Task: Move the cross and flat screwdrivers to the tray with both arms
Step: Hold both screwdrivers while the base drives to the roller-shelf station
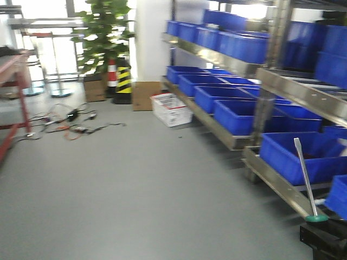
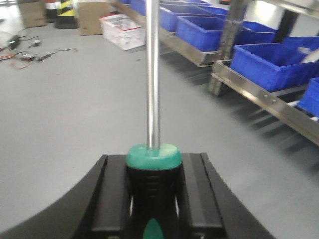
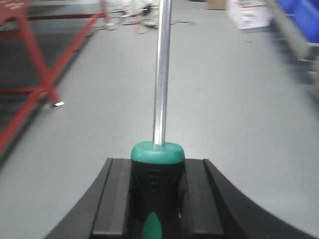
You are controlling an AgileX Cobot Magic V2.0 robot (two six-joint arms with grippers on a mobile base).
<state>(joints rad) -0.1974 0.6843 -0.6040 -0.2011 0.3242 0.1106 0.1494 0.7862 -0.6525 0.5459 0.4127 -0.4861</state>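
Since each wrist view is filled at its near edge by black jaws pressed against a tool handle, both pick-ups are judged done and the carrying step is taken to be in hand. Nearest in the left wrist view, the left gripper (image 2: 153, 172) is closed on the first screwdriver (image 2: 153, 74), a slim tool with a long silver steel shaft and a thick black handle collared in green. It is held by the handle, with the shaft pointing away from the camera. The right gripper (image 3: 158, 172) is clamped likewise on the second screwdriver (image 3: 162, 74), of the same make. Which tip is cross and which flat cannot be told, as both are cut off. In the front view a screwdriver shaft (image 1: 303, 179) is seen at the lower right, held by the right gripper. Beyond lies the smooth grey floor (image 1: 135, 189). Farther off, deep blue plastic crates (image 1: 238, 116) are ranged on steel shelving (image 1: 303, 96), and a red metal frame (image 3: 48, 89) is seen to the left. The wide grey metal tray is shown in no view, so it must first be brought into sight. Each tool should then be lowered flat inside its rim and released, the shafts being kept clear of the shelving.
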